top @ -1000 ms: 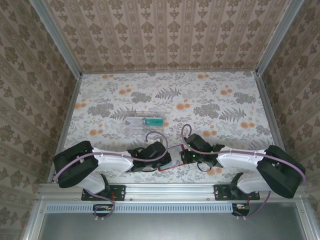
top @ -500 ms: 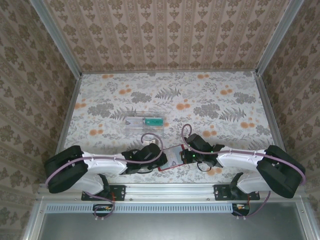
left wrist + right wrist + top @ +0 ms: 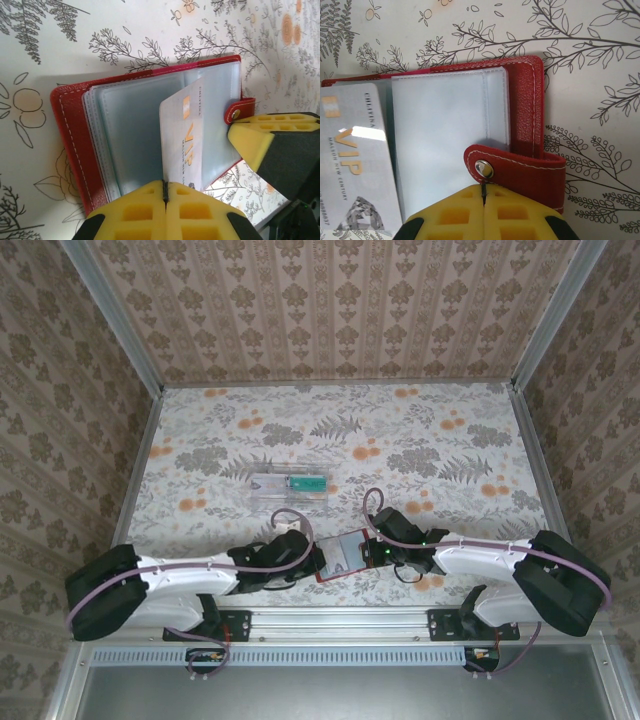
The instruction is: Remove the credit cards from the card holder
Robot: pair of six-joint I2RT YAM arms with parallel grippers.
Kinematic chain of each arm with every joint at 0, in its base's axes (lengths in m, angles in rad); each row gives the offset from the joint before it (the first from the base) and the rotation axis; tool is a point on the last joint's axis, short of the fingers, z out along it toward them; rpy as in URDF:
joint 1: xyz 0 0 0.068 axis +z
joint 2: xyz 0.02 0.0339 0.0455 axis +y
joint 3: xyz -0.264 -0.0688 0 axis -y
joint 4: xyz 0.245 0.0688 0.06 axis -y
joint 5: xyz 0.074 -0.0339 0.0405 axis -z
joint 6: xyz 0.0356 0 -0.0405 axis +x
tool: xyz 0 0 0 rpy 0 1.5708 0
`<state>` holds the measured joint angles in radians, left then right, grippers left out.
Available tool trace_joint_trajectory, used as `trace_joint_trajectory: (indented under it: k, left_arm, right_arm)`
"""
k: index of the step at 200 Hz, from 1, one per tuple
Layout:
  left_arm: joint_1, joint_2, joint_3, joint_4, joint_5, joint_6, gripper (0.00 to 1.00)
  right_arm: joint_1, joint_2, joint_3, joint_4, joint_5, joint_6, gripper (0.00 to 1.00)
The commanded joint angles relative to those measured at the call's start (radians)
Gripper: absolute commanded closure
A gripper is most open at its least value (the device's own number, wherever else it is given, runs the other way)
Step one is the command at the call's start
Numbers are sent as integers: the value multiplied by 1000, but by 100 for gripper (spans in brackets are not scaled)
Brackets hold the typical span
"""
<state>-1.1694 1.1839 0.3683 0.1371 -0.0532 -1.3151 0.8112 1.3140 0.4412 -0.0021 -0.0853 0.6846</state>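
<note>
Left pincer (image 3: 165, 192) clenched, by my reading on the lower corner of a white credit card (image 3: 187, 135). The card sits slanted, fully out of its clear sleeve. Right pincer (image 3: 483, 196) clenched on the snap strap (image 3: 520, 167) of the red card holder (image 3: 522, 110), which lies open on the bench (image 3: 590, 60) between the arms. Card now free; I cannot tell whether other sleeves hold cards. Print: "VIP" in orange, under it seemingly "MAISON NEW CENTURY"; top line too small.
</note>
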Motion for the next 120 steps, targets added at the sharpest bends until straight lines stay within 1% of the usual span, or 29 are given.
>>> trace_joint_trajectory:
  k: [1,28,44,56,66,79,102,115,120]
  left_arm:
    - [2,-66,-21,-78,-33,19,100]
    - [2,-163,-29,-151,-51,39,100]
    - [5,-231,-22,-232,-62,56,100]
    - [9,-289,-16,-291,-71,74,100]
    - [15,-333,-4,-346,-85,95,100]
    - [30,-395,22,-423,-99,134,100]
    - [67,-477,78,-547,-112,205,100]
    - [94,-492,115,-595,-100,249,100]
    - [104,-492,130,-615,-96,267,100]
  right_arm:
    - [-7,23,-17,-60,24,9,99]
    - [-6,21,-12,-58,20,6,98]
    - [-6,13,-10,-55,18,3,98]
    - [-6,-8,-11,-57,17,1,95]
    - [-6,-31,-8,-68,20,-2,92]
    - [-7,-69,3,-98,31,-11,83]
    - [-8,-151,26,-165,51,-34,77]
    - [-8,-203,33,-197,68,-47,75]
    - [-9,-224,34,-209,75,-51,73]
